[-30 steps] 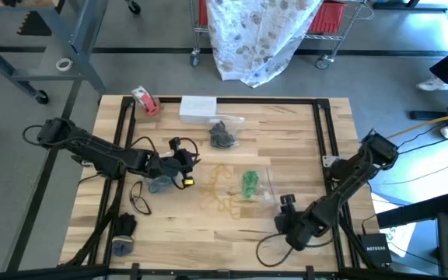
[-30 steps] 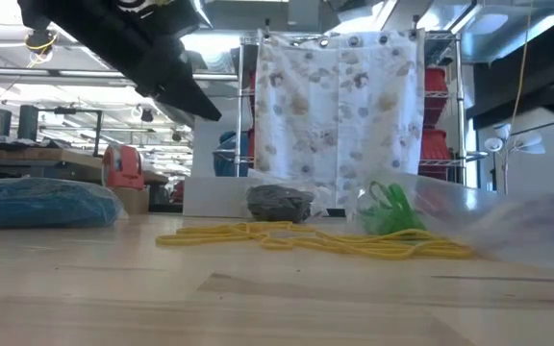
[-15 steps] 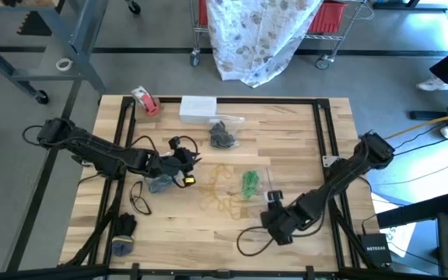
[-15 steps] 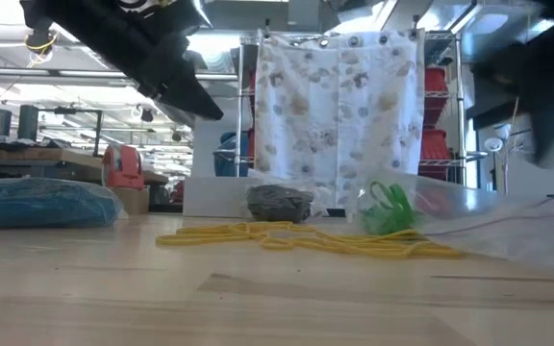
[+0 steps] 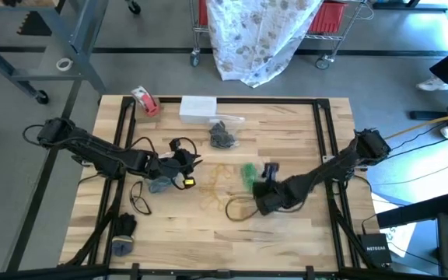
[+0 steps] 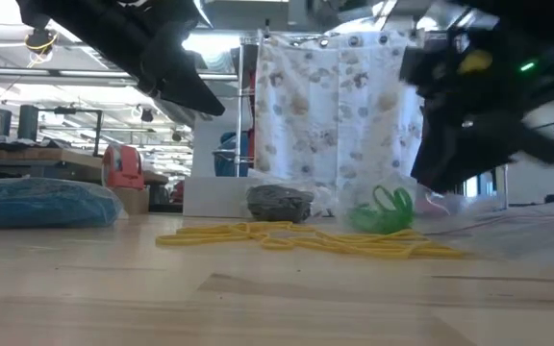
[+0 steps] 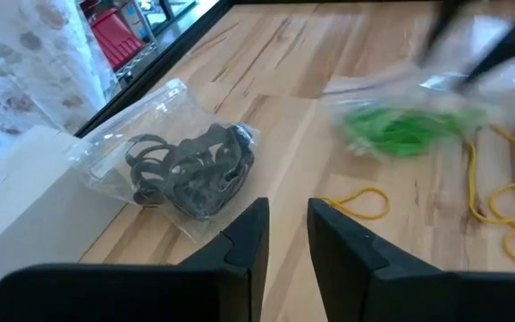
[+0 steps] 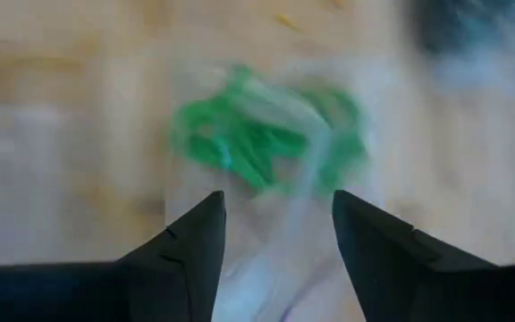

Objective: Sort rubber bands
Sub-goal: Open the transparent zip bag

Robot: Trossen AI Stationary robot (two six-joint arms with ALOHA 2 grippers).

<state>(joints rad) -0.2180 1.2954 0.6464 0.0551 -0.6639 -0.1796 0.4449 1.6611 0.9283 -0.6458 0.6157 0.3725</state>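
Observation:
Green rubber bands (image 5: 248,172) (image 8: 257,139) lie in a clear bag near the table's middle. My right gripper (image 5: 261,179) (image 8: 278,237) stands open just above that bag, slanting down, with the green bands showing beyond its gap. Loose yellow bands (image 5: 219,194) (image 6: 306,238) lie on the wood between the two arms. Black bands (image 5: 222,137) (image 7: 195,165) sit in a clear bag farther back. Blue bands (image 5: 162,185) (image 6: 37,204) lie bagged under my left arm. My left gripper (image 5: 193,161) (image 7: 286,224) hovers above the table with a narrow gap and nothing in it. My right gripper hangs over the clear bag of green bands (image 7: 401,130), coming slanting down from the table's near right. I cannot tell whether its fingers touch the bag.
A red-and-white tape roll (image 5: 145,101) and a white box (image 5: 198,107) stand at the far edge. Black frame rails (image 5: 321,132) run along the table's sides. A black cable loop (image 5: 239,208) trails behind the right gripper on the wood.
My right gripper has swept from the near right corner toward the table's middle and far side, turning as it went, and now hangs over the green bands' bag. Its cable dragged along. The bag's plastic has shifted a little. My left gripper kept still.

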